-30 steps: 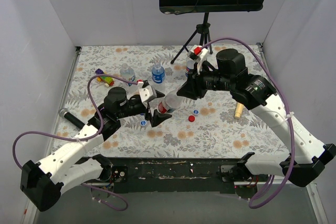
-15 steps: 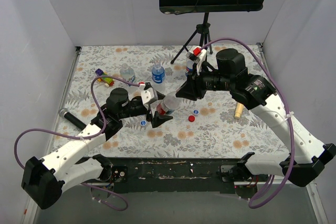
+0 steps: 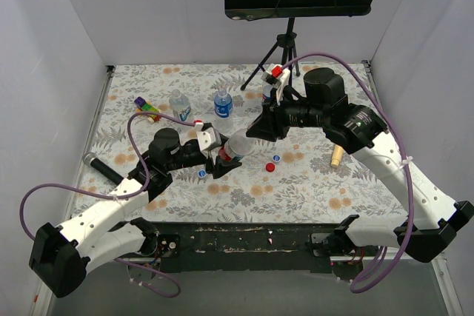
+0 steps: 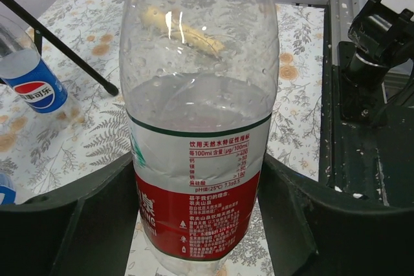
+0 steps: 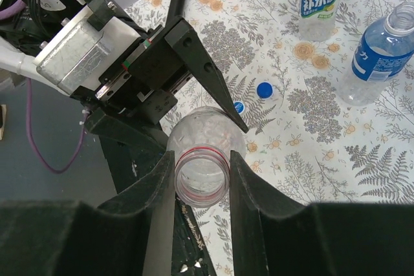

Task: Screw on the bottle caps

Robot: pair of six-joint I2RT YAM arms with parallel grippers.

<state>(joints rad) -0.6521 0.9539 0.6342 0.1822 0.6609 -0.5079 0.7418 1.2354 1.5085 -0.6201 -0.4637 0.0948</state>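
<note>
A clear bottle with a red and white label hangs tilted above the table between both arms. My right gripper is shut on its neck, just under the open, capless mouth. My left gripper is closing on the labelled lower body. On the table lie a red cap and three blue caps. Two capless blue-labelled bottles stand at the back left.
A black stand's tripod stands at the back centre, with another bottle near it. A tan stick lies to the right, a black cylinder to the left, and a coloured toy block at the back left.
My left gripper was wide open around the bottle's lower end and is closing onto it. The right gripper has kept its hold on the neck.
</note>
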